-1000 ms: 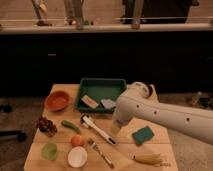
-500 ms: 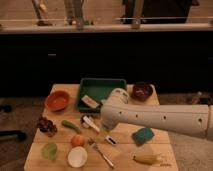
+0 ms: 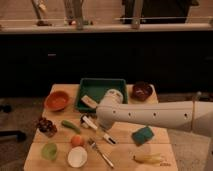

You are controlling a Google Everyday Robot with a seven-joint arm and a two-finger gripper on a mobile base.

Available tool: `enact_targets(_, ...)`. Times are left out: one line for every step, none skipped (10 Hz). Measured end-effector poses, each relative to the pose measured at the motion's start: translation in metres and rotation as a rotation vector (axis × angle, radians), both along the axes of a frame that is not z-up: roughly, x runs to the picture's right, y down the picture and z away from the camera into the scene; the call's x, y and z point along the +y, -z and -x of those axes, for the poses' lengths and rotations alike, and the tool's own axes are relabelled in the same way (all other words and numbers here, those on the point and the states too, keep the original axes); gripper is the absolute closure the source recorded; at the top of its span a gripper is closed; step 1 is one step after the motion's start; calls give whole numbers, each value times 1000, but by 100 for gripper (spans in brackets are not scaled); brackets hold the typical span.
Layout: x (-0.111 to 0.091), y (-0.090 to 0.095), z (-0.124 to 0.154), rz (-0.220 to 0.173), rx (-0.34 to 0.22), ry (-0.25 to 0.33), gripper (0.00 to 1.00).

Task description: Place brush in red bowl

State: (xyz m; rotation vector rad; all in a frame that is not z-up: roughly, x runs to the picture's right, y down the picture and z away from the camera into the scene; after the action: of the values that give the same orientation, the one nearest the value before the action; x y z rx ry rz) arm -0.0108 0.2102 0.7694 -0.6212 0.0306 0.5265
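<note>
Your gripper [image 3: 99,121] hangs over the slim white black-tipped brush [image 3: 104,135], jaws spread wide.
The wide orange-red bowl [image 3: 56,100] sits far left.

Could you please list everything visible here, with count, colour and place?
table: one, light wood, centre.
red bowl: one, orange-red, far picture-left.
green tray: one, far middle, holding a pale block and a white round object.
maroon bowl: one, dark, far picture-right.
brush: one, white, black tip, mid-table, partly under arm.
fork: one, metal, near middle.
white bowl: one, near edge.
orange fruit: one, behind white bowl.
green cup: one, near picture-left.
green vegetable: one, left of brush.
dark cluster: one, picture-left edge.
sponge: one, teal, picture-right.
banana: one, yellow, near picture-right.
arm: one, white, extends from picture-right.
gripper: one, at arm's end over brush, open.
</note>
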Motion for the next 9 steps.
enact_targets(3, -5, 5, 1, -1, -5, 20)
enact_targets(5, -10, 7, -2, 3, -13, 20)
enact_targets(6, -15, 9, -8, 6, -31, 20)
enact_targets(7, -19, 11, -13, 7, -39, 20)
enact_targets(8, -22, 15, -18, 3, -45, 20)
enact_targets(10, -26, 21, -28, -13, -60, 20)
enact_targets(11, -28, 23, -34, -25, -71, 20)
enact_targets(13, -32, 27, -38, -42, -83, 20)
enact_targets(15, -37, 31, -40, -64, -87, 20)
